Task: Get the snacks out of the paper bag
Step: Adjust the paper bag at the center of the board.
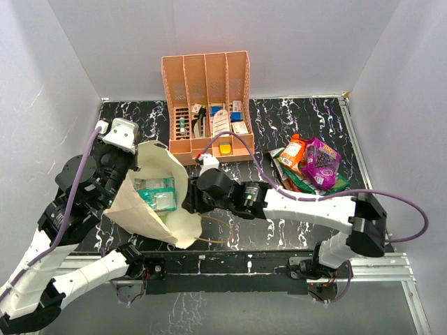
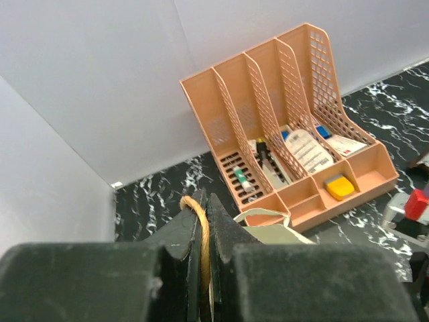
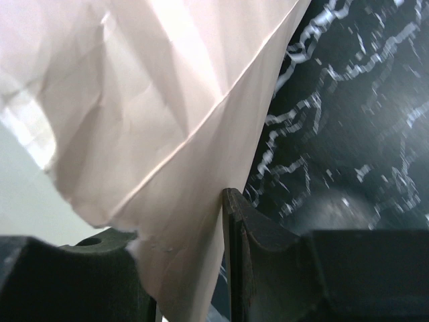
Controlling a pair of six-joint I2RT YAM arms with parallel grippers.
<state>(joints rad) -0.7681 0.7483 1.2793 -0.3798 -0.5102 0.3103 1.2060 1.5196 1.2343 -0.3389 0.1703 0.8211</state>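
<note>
Pretty clearly a robotics lab test cell, not a home or an office. A table (image 1: 293, 115) with a black marble-pattern top is boxed in on three sides by plain white panels (image 1: 230, 35). Bare aluminium rail (image 1: 391, 269) is seen along the bottom edge of the top view. Two robot arms are bolted there, one at lower left (image 1: 77, 209) and one at lower right (image 1: 307, 206), with purple cables (image 1: 412, 209) looped loose. A peach file organizer (image 1: 206, 70) at top centre, a paper bag (image 1: 150, 216) at lower left and snack packets (image 1: 314, 164) at right are all set out on that one table.
</note>
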